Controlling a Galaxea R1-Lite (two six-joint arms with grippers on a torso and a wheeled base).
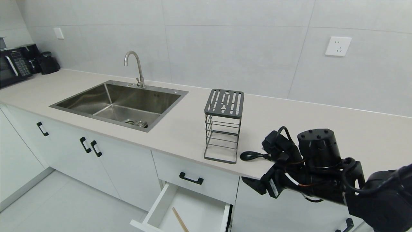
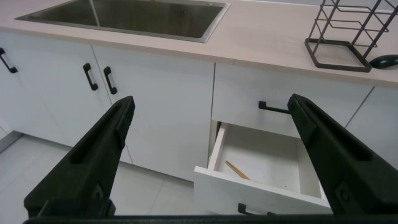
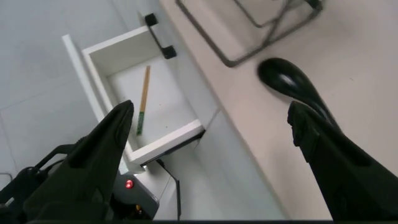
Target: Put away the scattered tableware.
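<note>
A black spoon point(image 1: 249, 156) lies on the pale counter point(image 1: 180, 129) near its front edge, just right of a grey wire rack point(image 1: 223, 125). My right gripper point(image 1: 262, 164) hovers at the counter edge beside the spoon, open; in the right wrist view the spoon point(image 3: 289, 81) lies close to one finger of the right gripper point(image 3: 210, 112). Below, a white drawer point(image 1: 157, 206) stands pulled out with a wooden chopstick point(image 1: 180, 220) inside. My left gripper point(image 2: 211, 102) is open and holds nothing, facing the drawer point(image 2: 217, 149) and chopstick point(image 2: 237, 170).
A steel sink point(image 1: 180, 93) with a faucet point(image 1: 136, 67) sits left of the rack. A microwave point(image 1: 13, 66) stands at the far left. Cabinet doors with black handles point(image 1: 90, 146) run under the counter. A closed drawer point(image 1: 191, 178) sits above the open one.
</note>
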